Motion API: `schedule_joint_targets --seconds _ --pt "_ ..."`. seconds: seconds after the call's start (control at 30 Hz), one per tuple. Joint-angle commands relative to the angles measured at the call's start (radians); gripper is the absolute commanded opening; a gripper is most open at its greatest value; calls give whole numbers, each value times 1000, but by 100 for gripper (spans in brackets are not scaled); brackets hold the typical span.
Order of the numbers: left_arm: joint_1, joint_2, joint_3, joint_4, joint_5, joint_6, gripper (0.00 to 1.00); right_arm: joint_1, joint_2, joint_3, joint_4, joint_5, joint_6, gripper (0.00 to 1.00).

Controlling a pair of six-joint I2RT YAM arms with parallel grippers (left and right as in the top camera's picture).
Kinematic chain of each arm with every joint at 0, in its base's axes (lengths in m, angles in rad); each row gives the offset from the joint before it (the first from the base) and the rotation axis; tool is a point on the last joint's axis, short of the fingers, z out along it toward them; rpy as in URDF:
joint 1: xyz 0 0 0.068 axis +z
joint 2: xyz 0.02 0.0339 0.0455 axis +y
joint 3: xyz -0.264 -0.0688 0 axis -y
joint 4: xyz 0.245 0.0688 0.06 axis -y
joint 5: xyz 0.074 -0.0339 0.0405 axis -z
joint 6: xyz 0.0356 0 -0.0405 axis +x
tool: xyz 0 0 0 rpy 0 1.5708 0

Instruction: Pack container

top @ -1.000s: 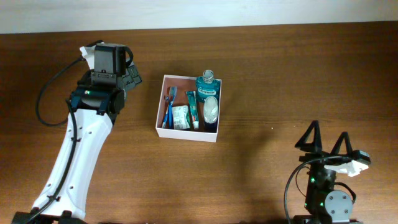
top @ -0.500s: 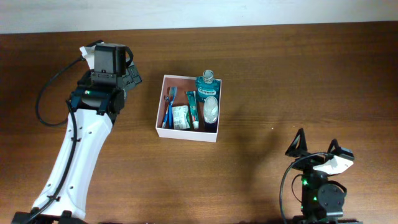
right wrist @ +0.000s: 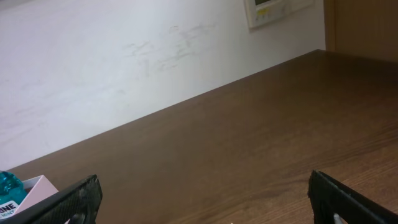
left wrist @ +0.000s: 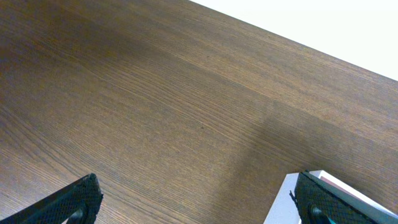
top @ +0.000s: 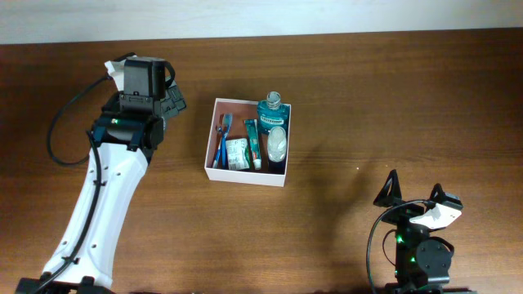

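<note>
The container (top: 280, 175), a shallow white-walled square box with a pinkish-brown inside, sits mid-table. It holds a blue toothbrush (top: 222, 140), a small white packet (top: 237, 153), a teal toothpaste tube (top: 254, 140), a teal mouthwash bottle (top: 272, 111) and a clear oval item (top: 279, 143). My left gripper (top: 173, 100) is open and empty, left of the container; a container corner shows in the left wrist view (left wrist: 280, 202). My right gripper (top: 413, 190) is open and empty at the front right, well away from the container, whose corner shows in the right wrist view (right wrist: 34, 188).
The brown wooden table (top: 368, 98) ends at a white wall along the back. A black cable (top: 61, 122) loops beside my left arm. A wall panel (right wrist: 273, 9) shows in the right wrist view.
My right gripper has moved lower and turned a little to the left. My left arm and the container's contents have not moved.
</note>
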Motion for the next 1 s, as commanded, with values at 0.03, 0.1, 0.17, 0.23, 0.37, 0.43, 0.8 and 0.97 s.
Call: schedule_joint_targets --seconds 0.03,0.1,0.17,0.23,0.37,0.43,0.8,0.97 --pt "2 2 3 -1 -14 13 99 7 -11 -8 -3 -10 -8 99" --pt "2 2 3 -1 -14 13 99 7 -11 -8 -3 -10 -8 99" --pt "2 2 3 -1 -14 13 99 7 -11 -8 -3 -10 -8 99" --pt "2 2 3 -1 -14 13 99 7 -11 -8 -3 -10 -8 98" --pt "2 2 3 -1 -14 13 99 7 -11 -8 -3 -10 -8 99" --pt "2 2 3 -1 -14 13 99 7 -11 -8 -3 -10 -8 99" --pt "2 2 3 -1 -14 13 99 7 -11 -8 -3 -10 -8 99" --pt "2 3 3 -42 -14 13 99 7 -11 -8 -3 -10 -8 99"
